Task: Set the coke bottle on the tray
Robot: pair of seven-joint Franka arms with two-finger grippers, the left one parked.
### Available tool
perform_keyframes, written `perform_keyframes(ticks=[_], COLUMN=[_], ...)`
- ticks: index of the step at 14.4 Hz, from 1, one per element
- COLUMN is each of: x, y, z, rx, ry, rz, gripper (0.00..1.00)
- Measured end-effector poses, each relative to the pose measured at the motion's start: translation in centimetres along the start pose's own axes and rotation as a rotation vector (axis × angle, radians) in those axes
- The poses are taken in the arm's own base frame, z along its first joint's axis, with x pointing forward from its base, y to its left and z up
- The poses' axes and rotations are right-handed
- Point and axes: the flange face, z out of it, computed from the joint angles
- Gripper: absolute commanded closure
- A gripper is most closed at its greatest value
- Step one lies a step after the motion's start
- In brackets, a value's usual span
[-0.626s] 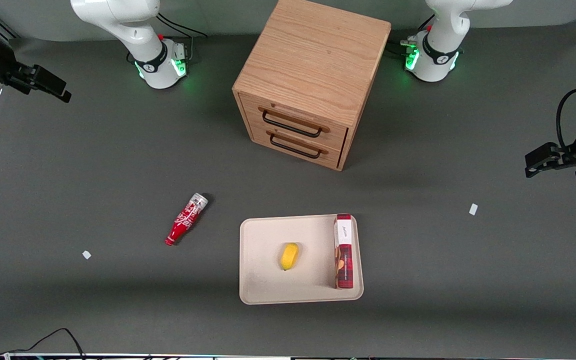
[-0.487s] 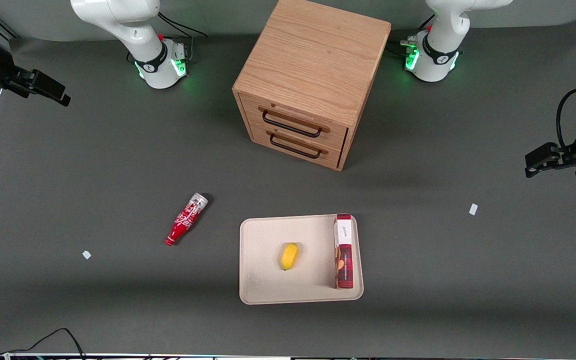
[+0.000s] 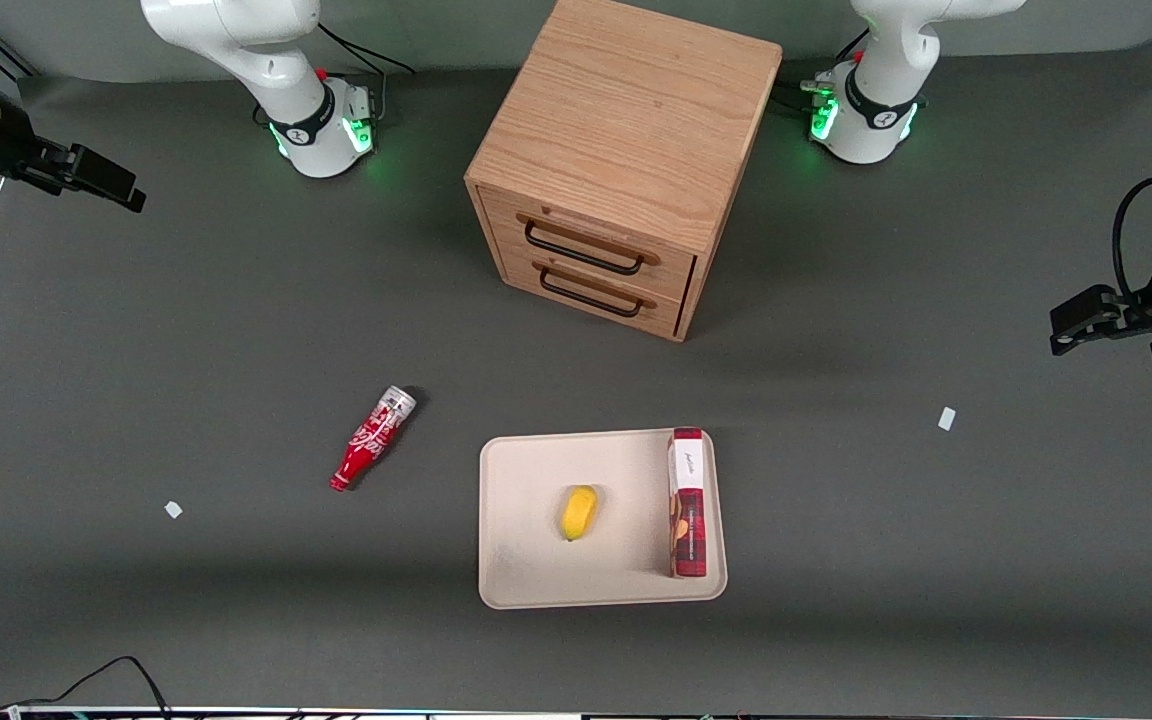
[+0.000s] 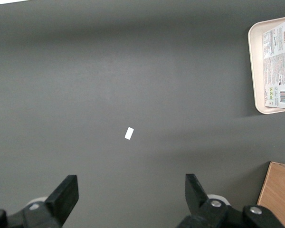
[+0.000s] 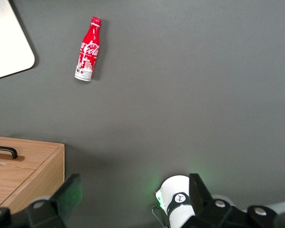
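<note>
The coke bottle (image 3: 372,440) lies on its side on the grey table, red neck toward the front camera, silvery end away from it; it also shows in the right wrist view (image 5: 88,49). The cream tray (image 3: 526,500) lies beside it, toward the parked arm's end, apart from the bottle; a corner of it shows in the right wrist view (image 5: 9,47). My gripper (image 3: 111,185) is open and empty, high up at the working arm's end of the table, well away from the bottle and farther from the front camera than it. In the right wrist view its fingers (image 5: 69,192) stand wide apart.
A yellow fruit (image 3: 579,511) and a red snack box (image 3: 687,502) lie on the tray. A wooden two-drawer cabinet (image 3: 626,160) stands farther from the front camera than the tray. Small white scraps (image 3: 173,509) (image 3: 946,418) lie on the table. A black cable (image 3: 106,675) lies at the front edge.
My gripper has not moved. The bottle, tray and the rest have not moved.
</note>
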Motion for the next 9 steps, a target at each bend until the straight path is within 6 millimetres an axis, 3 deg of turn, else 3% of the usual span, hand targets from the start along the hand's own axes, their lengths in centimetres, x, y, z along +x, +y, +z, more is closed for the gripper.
perform_keyframes(ticks=[4,7,9], x=[0.4,1.6,3.6], y=[-1.1,-4.2,-6.3], z=[0.0,-0.8,0.6], rx=[-0.002,0.006,0.031], ry=[0.003,0.024,0.003], rz=[-0.021,-0.035,0.021], gripper=[0.00,0.00,0.00])
